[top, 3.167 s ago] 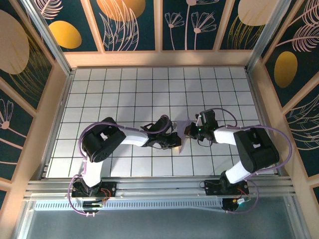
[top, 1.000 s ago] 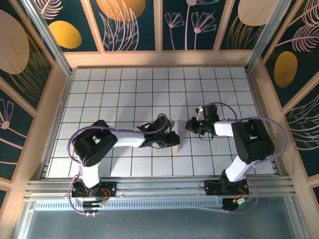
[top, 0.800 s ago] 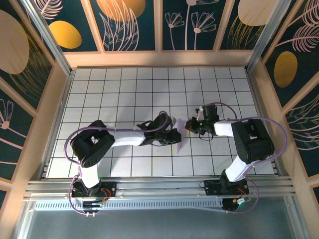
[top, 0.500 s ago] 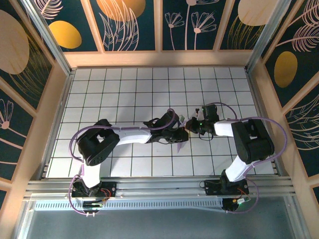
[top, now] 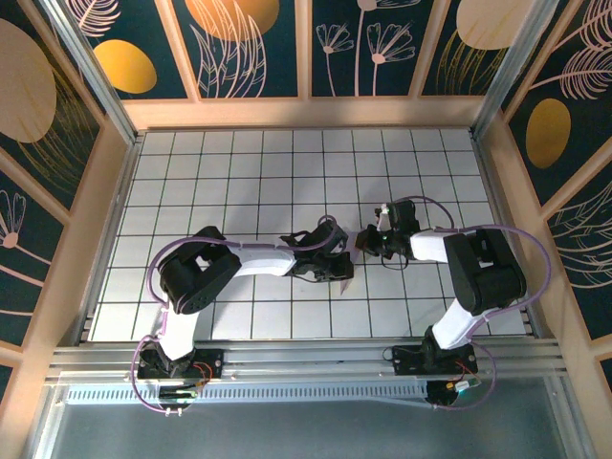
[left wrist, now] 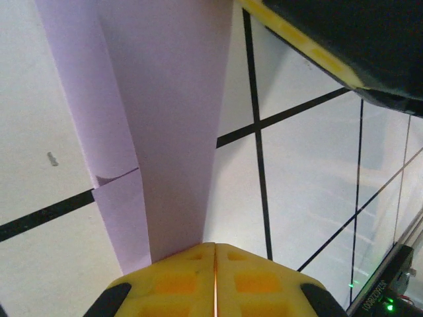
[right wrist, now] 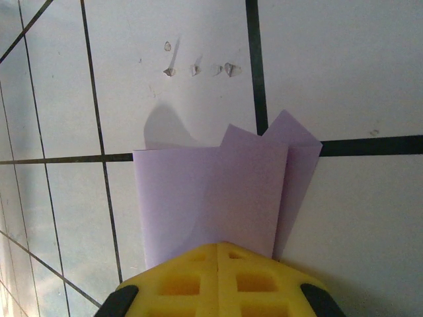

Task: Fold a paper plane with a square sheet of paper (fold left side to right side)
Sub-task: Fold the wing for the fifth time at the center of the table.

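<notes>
Left gripper (top: 337,270) has shifted slightly toward the near edge of the table (top: 239,182) over the last half second. Its pads are pressed together, pushing down on the lavender paper (left wrist: 165,99). Right gripper (right wrist: 218,246) is pressed down on the paper's other end. The folded strip spans between them, mid-table, just right of centre.

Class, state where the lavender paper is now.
From above, the lavender paper sits right of centre on the table, under the closed fingertips of the left end effector and the right end effector.
</notes>
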You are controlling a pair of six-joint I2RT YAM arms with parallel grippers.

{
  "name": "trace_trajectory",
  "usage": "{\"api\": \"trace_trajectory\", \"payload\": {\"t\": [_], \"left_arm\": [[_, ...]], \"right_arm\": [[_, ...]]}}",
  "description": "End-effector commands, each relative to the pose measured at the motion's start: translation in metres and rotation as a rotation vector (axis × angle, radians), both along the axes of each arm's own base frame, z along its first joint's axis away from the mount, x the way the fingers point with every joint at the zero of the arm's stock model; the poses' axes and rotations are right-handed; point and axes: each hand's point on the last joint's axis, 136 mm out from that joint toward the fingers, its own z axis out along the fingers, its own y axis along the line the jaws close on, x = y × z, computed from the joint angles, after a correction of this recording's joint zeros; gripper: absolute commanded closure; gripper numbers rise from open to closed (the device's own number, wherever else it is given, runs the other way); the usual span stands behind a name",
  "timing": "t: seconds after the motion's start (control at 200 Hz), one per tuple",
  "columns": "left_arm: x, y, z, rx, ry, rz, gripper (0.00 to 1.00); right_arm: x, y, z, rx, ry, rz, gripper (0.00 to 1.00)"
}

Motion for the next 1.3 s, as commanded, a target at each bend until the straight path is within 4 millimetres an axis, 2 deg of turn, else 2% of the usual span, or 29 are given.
{"api": "trace_trajectory", "payload": {"t": [0.0,0.736,1.291], "left_arm": [[-0.001,0.008,-0.01,0.045,0.014,0.013,0.92],[-0.006,0.016,-0.019,0.064,0.027,0.023,0.92],[-0.007,0.024,-0.018,0.067,0.021,0.05,0.92]], "right_arm": [[-0.025,-0.02,-0.034,-0.134,0.122,-0.02,1.0],[-0.024,-0.018,-0.034,-0.138,0.126,-0.012,1.0],[-0.024,-0.017,-0.037,-0.144,0.134,-0.005,1.0]]}}
